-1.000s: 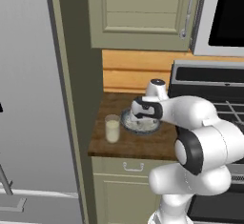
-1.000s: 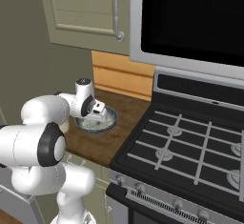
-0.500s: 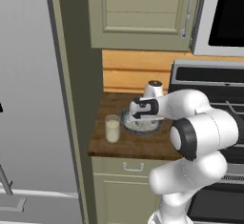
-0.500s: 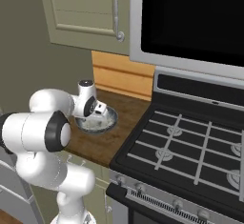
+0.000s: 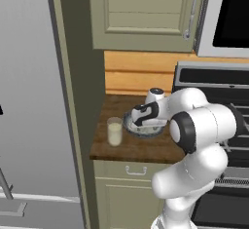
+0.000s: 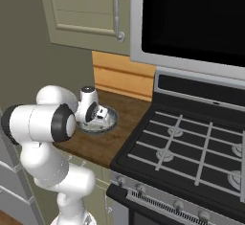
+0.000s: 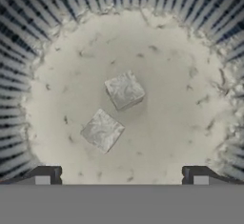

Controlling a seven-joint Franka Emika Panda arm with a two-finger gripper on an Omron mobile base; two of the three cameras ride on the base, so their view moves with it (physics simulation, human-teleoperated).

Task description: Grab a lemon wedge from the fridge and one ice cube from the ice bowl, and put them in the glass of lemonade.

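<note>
Arm has swung closer over the ice bowl; claw wide open, empty, above two ice cubes; grab next.

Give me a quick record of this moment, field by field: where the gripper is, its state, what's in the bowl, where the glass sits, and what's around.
gripper: open, holding nothing, low over the ice bowl
ice bowl: on the wooden counter, two ice cubes lying apart inside
ice cubes: one near centre, one beside it
glass of lemonade: upright on the counter, left of the bowl
fridge: grey, at the counter's left
stove: at the counter's right
</note>
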